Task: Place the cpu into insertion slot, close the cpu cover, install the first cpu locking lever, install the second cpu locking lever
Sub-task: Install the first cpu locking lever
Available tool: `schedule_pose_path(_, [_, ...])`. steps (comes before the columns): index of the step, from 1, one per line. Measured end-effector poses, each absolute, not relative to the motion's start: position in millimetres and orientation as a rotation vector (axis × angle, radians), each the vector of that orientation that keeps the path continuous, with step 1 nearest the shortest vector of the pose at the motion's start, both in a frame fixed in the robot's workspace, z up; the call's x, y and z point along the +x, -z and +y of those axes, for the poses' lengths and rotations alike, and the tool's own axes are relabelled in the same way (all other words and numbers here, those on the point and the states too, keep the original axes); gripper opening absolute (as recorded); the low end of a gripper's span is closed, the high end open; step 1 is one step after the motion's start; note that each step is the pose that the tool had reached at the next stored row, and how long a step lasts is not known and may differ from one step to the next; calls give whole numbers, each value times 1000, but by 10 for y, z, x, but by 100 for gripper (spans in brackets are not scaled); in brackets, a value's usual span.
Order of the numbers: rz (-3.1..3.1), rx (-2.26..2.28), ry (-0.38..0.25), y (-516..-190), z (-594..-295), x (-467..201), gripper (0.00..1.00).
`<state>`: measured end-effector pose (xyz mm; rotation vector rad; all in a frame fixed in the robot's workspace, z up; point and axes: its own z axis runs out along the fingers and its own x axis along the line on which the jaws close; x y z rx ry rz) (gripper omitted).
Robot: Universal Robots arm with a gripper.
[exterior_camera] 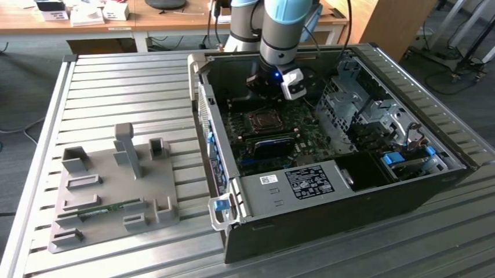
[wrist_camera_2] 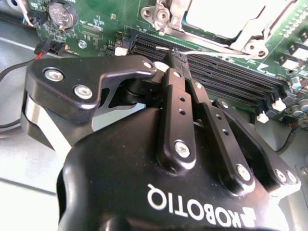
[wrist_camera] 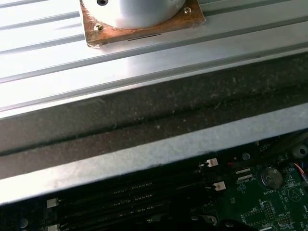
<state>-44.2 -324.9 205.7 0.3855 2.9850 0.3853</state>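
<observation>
Pincer (wrist_camera_2: pixel 169 57): fingers drawn together, tips at the end of a thin metal locking lever (wrist_camera_2: pixel 211 50), above the black memory slots (wrist_camera_2: pixel 226 79); a grip on it cannot be confirmed. Cpu (wrist_camera_2: pixel 219 14): seated in the insertion slot (exterior_camera: pixel 265 121), framed by the cpu cover (wrist_camera_2: pixel 250 36). Computer case (exterior_camera: pixel 332 220): open, lying on the slatted desk (exterior_camera: pixel 116 98).

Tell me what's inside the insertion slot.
The cpu, its silver-grey top showing through the window of the cpu cover; whatever lies beneath the chip is hidden.
</observation>
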Motion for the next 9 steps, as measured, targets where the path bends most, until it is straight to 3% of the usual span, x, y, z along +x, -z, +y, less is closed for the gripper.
schedule_pose_path(9, [2961, 378, -387, -2002, -3249, -449, 11])
